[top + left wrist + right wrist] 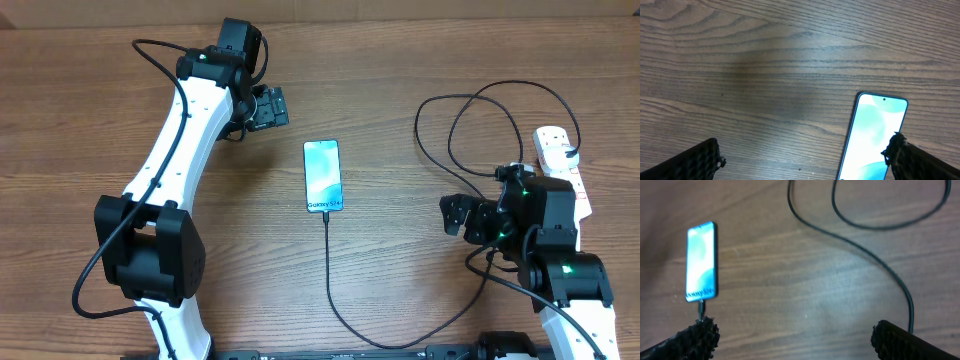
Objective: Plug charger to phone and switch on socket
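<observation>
One phone lies face up near the middle of the wooden table in the overhead view, its "Galaxy S24" end toward the robot. One charger meets that lower short edge with its tip, then runs down, curves right and rises into loops beside the one socket, a white strip at the far right that is partly hidden by the right arm. What sits in its outlets cannot be told. Two grippers show: the left gripper is up and to the left of the phone, the right gripper well to its right, both with jaws spread wide and holding nothing.

From the left wrist, two dark fingers stand far apart over bare wood, with the phone's top end beside the right-hand one.

From the right wrist, two fingers are likewise wide and empty. The phone lies at left with the cable tip at its lower edge, and the charger winds across the wood.
</observation>
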